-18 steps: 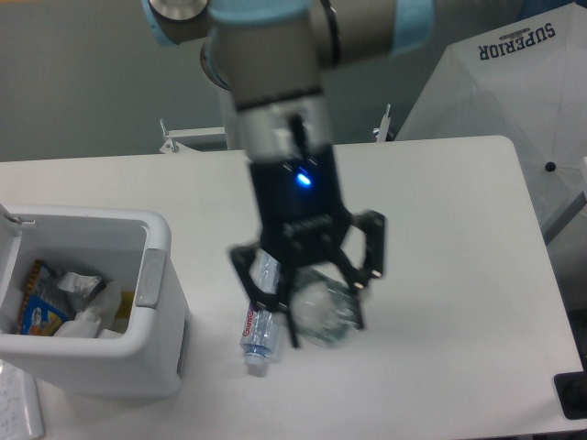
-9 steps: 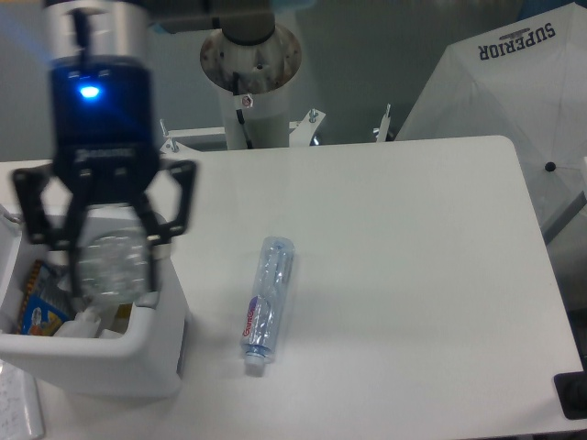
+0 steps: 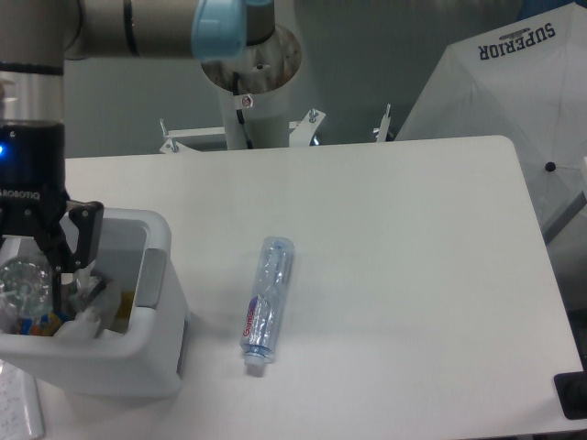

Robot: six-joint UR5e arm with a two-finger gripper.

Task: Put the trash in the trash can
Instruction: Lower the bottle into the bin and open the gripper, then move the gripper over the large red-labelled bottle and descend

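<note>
The trash can [image 3: 115,365], a white bin with a grey handle [image 3: 151,275], stands at the table's front left and holds some scraps. My gripper [image 3: 26,295] hangs above its opening at the frame's left edge, shut on the shorter clear bottle [image 3: 18,284]. Its label is hidden and its left side is cut off by the frame. One finger [image 3: 62,271] shows to the right of the bottle. The longer clear bottle [image 3: 266,302], with a red-and-blue label, lies on the white table [image 3: 413,257] to the right of the can, cap toward the front.
The arm's base column [image 3: 252,87] rises behind the table's back edge. A white cover printed SUPERIOR [image 3: 514,64] stands at the back right. A black object [image 3: 573,394] sits at the front right corner, and a white keyboard-like thing [image 3: 18,408] lies at the front left.
The gripper carried the shorter bottle from beside the longer one leftward, and now it sits lower, above the can's opening. The longer bottle has not moved.
</note>
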